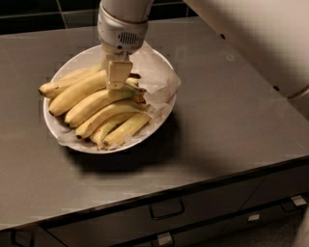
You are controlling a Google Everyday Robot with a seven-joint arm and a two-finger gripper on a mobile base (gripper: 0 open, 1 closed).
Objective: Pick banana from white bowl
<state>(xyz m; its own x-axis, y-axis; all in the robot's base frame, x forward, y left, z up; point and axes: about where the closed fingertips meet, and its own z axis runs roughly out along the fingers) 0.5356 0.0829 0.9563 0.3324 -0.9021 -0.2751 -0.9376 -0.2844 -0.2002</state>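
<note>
The white bowl (pixel 79 55) is wide and shallow, lined with crumpled white paper (pixel 157 79), and stands on the left half of a grey counter. Several bananas lie side by side in it. The banana (pixel 77 94) is the long, thick, pale yellow one, second from the back, slanting from lower left to upper right. My gripper (pixel 118 81) comes straight down from the top of the camera view. Its tip rests at the right end of this banana, among the stem ends of the bunch. The gripper's body hides the back of the bowl.
The grey counter (pixel 231 125) stretches to the right of the bowl. Its front edge runs above drawers with a dark handle (pixel 166 211). A dark tiled wall (pixel 43 14) is at the back. My pale arm (pixel 260 38) crosses the upper right.
</note>
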